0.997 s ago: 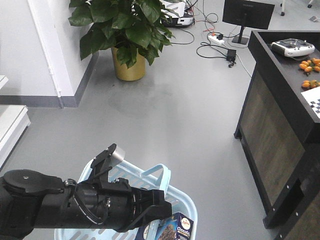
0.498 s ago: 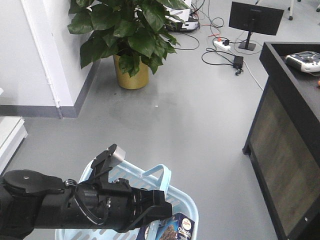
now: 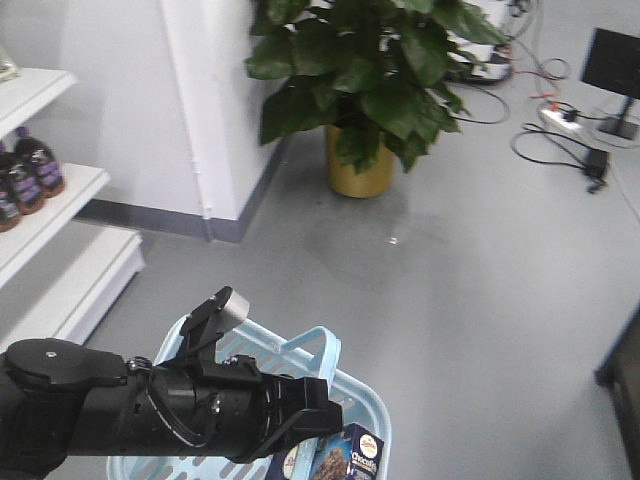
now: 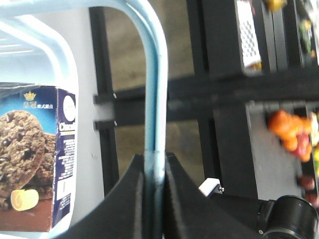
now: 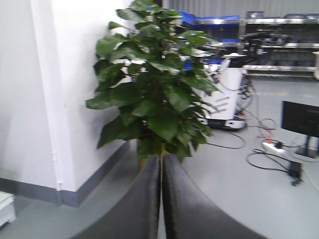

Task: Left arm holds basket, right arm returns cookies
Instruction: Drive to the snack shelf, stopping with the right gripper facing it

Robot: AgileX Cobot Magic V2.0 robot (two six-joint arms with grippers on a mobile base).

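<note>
Lower left in the front view, the left arm (image 3: 90,405) reaches over the basket (image 3: 255,340), with the left gripper (image 4: 155,160) clamped on its handle (image 4: 152,74). The cookies (image 3: 352,456) lie inside the basket at bottom centre. The right gripper (image 5: 161,167) has its fingers pressed together.

The left arm (image 3: 120,410) reaches low and level (grey block on top). The left gripper (image 4: 155,164) has its jaws pinched on the basket (image 4: 152,74) handle. The right gripper (image 5: 161,164) has its jaws pressed together, empty.

From here only the cookies box (image 3: 352,458) carries readable lettering: white "Choco…" on navy; smaller print blurs.
</note>
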